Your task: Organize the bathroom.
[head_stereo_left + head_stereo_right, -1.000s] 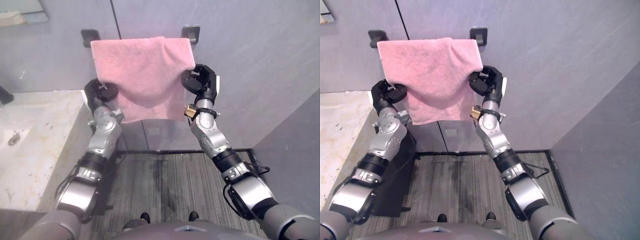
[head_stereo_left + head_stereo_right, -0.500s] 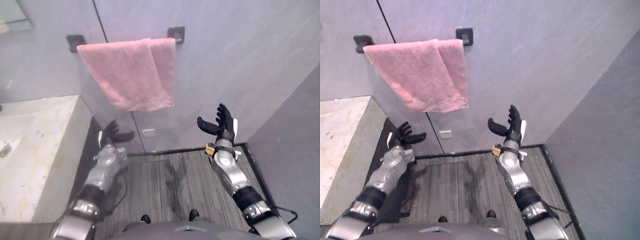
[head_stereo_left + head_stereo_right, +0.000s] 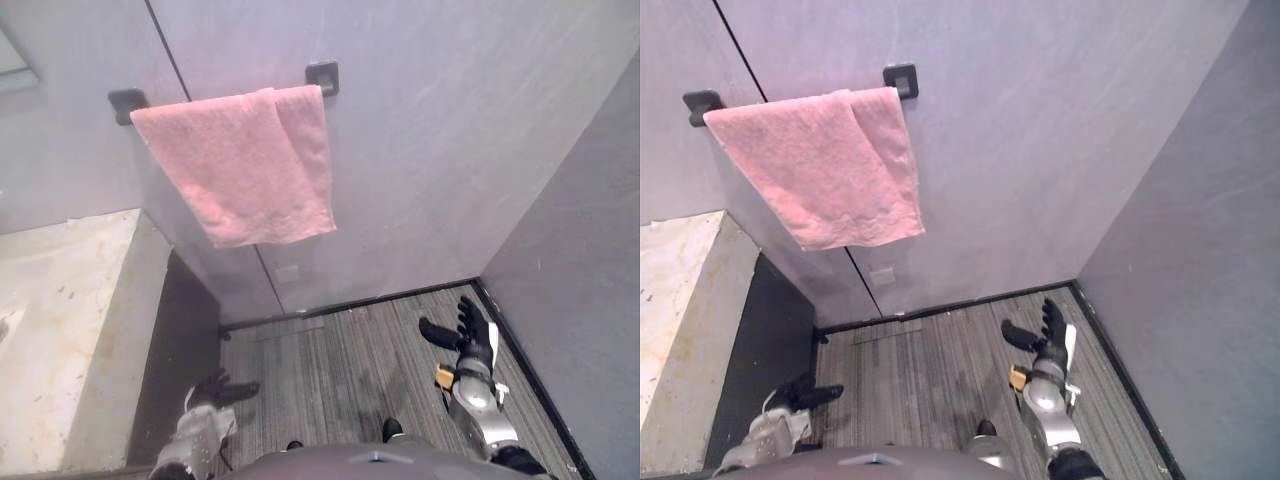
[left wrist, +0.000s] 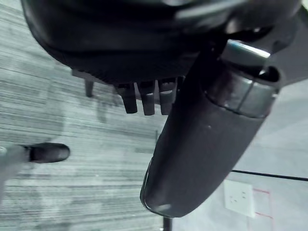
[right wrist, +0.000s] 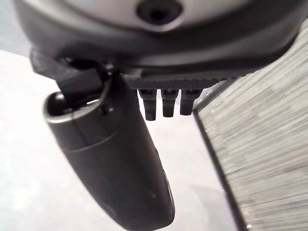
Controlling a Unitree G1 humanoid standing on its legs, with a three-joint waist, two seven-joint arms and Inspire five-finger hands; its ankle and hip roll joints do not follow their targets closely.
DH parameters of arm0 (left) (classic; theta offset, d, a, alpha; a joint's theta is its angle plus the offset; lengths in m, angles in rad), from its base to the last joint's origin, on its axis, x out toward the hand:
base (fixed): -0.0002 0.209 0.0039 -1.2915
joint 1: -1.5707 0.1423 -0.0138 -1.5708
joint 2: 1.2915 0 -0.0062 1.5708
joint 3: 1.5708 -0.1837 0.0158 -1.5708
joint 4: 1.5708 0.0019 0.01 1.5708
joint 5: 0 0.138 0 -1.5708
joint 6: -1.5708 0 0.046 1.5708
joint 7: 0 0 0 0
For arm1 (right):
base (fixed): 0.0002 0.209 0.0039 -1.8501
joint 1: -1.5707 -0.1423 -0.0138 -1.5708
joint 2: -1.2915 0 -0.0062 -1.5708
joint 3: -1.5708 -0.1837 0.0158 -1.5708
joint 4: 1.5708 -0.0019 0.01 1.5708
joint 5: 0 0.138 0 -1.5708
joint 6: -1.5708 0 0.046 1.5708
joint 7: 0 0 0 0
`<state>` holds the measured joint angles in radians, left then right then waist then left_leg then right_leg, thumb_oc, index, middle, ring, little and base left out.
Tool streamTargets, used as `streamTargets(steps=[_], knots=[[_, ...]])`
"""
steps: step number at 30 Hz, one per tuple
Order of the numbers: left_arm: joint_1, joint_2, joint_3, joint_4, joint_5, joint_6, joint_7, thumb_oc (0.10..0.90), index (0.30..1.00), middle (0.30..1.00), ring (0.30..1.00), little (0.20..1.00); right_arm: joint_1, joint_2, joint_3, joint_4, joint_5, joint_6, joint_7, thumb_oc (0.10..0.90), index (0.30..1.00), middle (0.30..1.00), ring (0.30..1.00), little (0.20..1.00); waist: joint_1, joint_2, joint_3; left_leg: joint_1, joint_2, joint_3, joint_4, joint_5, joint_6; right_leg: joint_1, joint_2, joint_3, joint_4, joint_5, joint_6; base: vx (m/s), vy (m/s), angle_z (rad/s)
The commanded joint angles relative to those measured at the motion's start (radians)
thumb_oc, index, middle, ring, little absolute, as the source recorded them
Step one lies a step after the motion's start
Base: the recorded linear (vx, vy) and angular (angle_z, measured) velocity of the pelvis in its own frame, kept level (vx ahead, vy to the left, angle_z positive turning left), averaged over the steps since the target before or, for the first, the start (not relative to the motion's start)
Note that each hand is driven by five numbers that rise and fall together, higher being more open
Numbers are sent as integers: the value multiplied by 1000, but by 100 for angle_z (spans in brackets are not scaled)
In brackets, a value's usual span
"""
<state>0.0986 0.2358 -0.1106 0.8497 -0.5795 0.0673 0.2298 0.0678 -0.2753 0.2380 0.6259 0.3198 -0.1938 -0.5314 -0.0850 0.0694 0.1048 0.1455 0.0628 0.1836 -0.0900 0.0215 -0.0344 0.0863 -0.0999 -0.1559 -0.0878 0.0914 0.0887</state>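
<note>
A grey panelled wall (image 3: 430, 150) takes up most of the head views, meeting a second grey wall (image 3: 1200, 250) at the right corner, with a grey striped plank floor (image 3: 350, 360) below. At the left stands a pale stone counter (image 3: 60, 330) with a dark side panel; its far end is cut off by the frame. The pink towel (image 3: 245, 165) hangs folded over a dark rail whose 2 black brackets (image 3: 322, 76) show at either end, the bar itself hidden under the cloth. A small white wall socket (image 3: 881, 276) sits low under the towel. The right hand (image 3: 470, 335) is lowered well above the floor, fingers spread straight and holding nothing. The left hand (image 3: 215, 390) is low beside the counter, fingers relaxed and empty.
</note>
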Motion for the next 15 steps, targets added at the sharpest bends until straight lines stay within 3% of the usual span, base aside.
streamTargets(steps=[1, 7, 8, 15], knots=[[-81, 17, 56, 96, -7, -87, -20, 800, 900, 900, 900, 900, -78, 19, -24, 20, -34, -57, -9, 800, 900, 900, 900, 900, 0, -31, -23, 20, -61, 37, 3, -28, 29, -17, 58, 17, 1, -13, -8, -81, 11, -6], [-54, -7, 67, 225, 3, -85, -33, 800, 900, 900, 900, 900, -66, 38, -67, 158, 24, -68, 6, 800, 900, 900, 900, 900, -1, -34, -28, 7, -72, 32, 3, -34, 34, -38, 53, 22, 1, 0, 2, -120, 13, -10], [-47, -17, 68, 293, 13, -75, -40, 800, 900, 900, 900, 900, -63, 43, -83, 234, -54, -69, 12, 800, 900, 900, 900, 900, 1, -38, -31, 1, -76, 31, 3, -37, 36, -51, 48, 18, 1, 10, 9, -192, 14, -8], [-45, -31, 56, 421, 94, -25, -80, 800, 900, 900, 900, 900, -68, 63, -107, 442, -59, -7, 79, 800, 900, 900, 900, 900, 6, -55, -30, -10, -86, 28, 3, -46, 47, -86, 28, 12, 1, 39, 29, -124, 17, -5]])
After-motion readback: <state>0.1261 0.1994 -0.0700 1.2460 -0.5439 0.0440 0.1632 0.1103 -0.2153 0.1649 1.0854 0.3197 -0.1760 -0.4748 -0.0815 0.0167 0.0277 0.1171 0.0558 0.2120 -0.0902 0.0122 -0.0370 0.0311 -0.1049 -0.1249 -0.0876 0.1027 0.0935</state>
